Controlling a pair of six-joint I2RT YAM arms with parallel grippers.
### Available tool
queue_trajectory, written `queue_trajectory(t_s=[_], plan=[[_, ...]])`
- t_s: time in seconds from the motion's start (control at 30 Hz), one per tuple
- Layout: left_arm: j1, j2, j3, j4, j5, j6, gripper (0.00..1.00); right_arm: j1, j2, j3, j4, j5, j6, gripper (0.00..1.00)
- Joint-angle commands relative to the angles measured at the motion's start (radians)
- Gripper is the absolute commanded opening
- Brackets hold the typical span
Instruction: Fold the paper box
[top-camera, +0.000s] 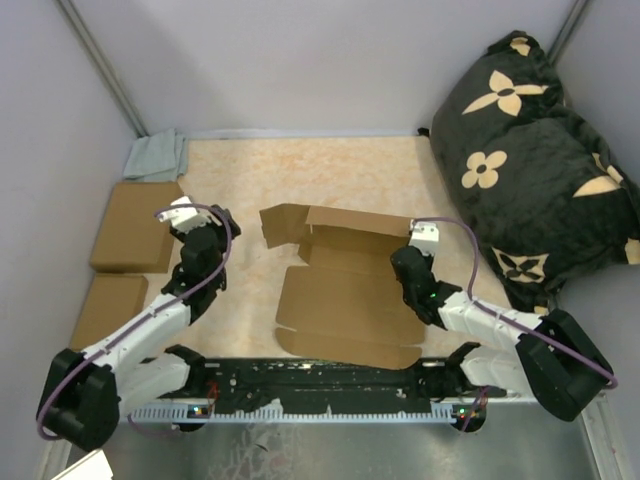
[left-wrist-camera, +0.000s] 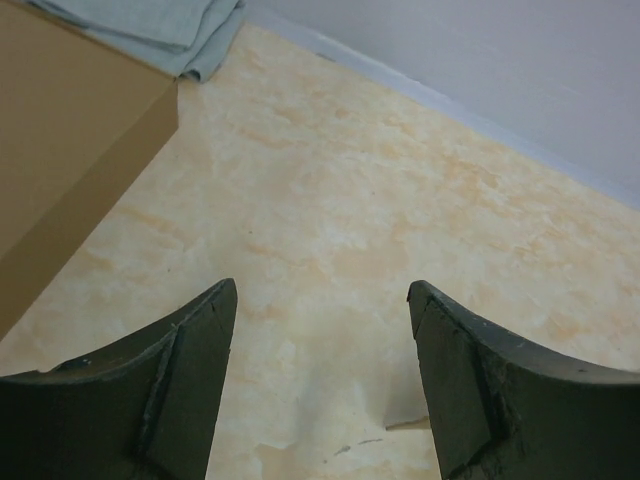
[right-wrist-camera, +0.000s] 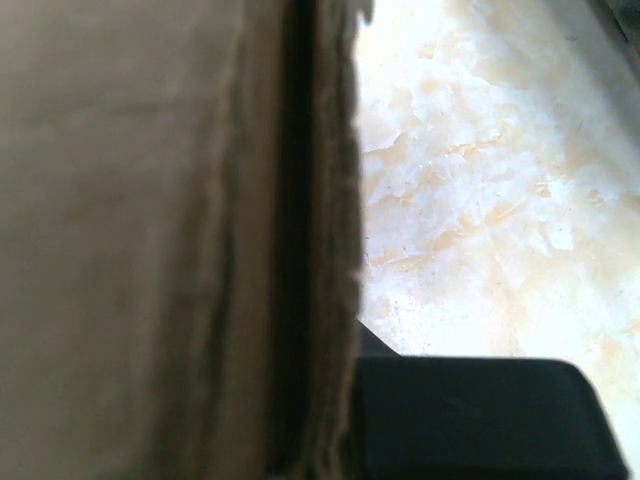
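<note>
Midway through the fold, by the look of it: one wall up, nothing locked yet.

Starting nearest the bases, find the front flap of the paper box (top-camera: 345, 300) flat on the table (top-camera: 340, 170), centre of the workspace, with the base panel behind it also flat. Further back, note the rear wall raised and a left corner flap splayed outward, not tucked.

On the right edge of the blank, find the right tool (top-camera: 408, 262) closed, seemingly pinching the right end of the raised rear wall. In its wrist view, cardboard hard against the one visible finger, the other hidden behind the sheet.

Well left of the blank, find the left tool (left-wrist-camera: 320, 300) spread wide over bare table, gripping nothing, touching no cardboard.

Beyond it to the left, two ready-made boxes (top-camera: 135, 225) along the wall and a grey cloth (top-camera: 155, 155) in the far corner. Far right, a dark flowered cushion (top-camera: 530, 150).

Next, probably: bring the left tool across to the loose left flap, stand it up and tuck it inward while keeping the rear wall's right end held. Calls for a low approach and a light pinch on thin board. Otherwise risks creasing the flap or shoving the whole blank sideways.
</note>
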Motion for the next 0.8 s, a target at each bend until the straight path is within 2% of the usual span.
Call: queue_trajectory(t_s=[0.0, 0.1, 0.27, 0.43, 0.57, 0.77], plan=[[0.15, 0.092, -0.011, 0.019, 0.221, -0.197, 0.75, -0.023, -0.005, 0.025, -0.013, -0.079, 0.028, 0.0], [0.235, 0.19, -0.066, 0.193, 0.389, -0.243, 0.7, -0.033, -0.013, 0.03, -0.008, -0.134, 0.014, 0.0], [0.247, 0.265, -0.18, 0.543, 0.632, -0.236, 0.67, -0.047, -0.027, 0.061, -0.037, -0.222, -0.02, 0.0], [0.246, 0.355, -0.278, 0.871, 0.732, -0.277, 0.7, -0.052, -0.037, 0.056, -0.014, -0.245, -0.04, 0.01], [0.245, 0.452, -0.338, 1.12, 0.822, -0.316, 0.67, -0.056, -0.031, 0.063, -0.022, -0.253, -0.046, 0.01], [0.213, 0.466, -0.455, 1.302, 0.929, -0.336, 0.57, -0.061, -0.026, 0.082, -0.035, -0.26, -0.056, 0.01]])
